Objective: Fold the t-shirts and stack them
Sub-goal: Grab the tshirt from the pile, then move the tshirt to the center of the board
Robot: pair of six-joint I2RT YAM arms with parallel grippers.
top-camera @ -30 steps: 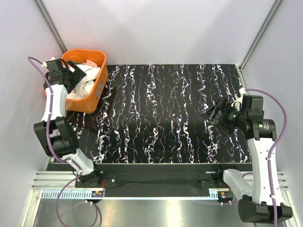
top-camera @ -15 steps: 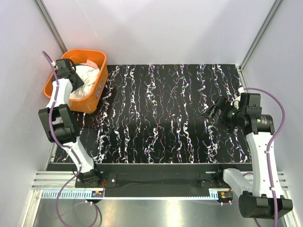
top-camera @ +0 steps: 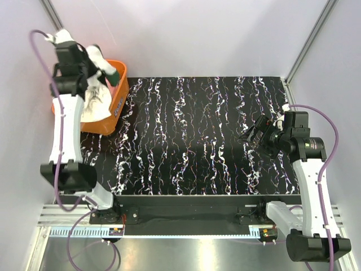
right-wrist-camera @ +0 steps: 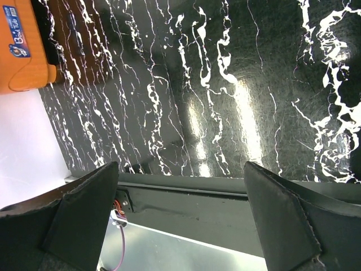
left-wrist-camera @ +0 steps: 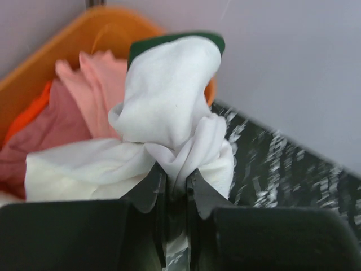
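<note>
Cream green-trimmed cloth tee (left-wrist-camera: 169,96), pinched by the left gripper (left-wrist-camera: 176,180) over the far-left-corner orange plastic basket (top-camera: 117,104), needs spreading flat next; right gripper (right-wrist-camera: 180,169) gapes open.

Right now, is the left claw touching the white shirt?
Touching. The left wrist view shows the left claw pinching a bunched fold of the white shirt tightly between its two fingers.

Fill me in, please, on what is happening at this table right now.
The left hand is pinched on the green-trimmed cream t-shirt and holds it above the orange basket in the far left corner. A pink t-shirt and a coral t-shirt lie in the basket. The right hand hangs open and empty over the black marbled table. Nothing is folded yet.
</note>
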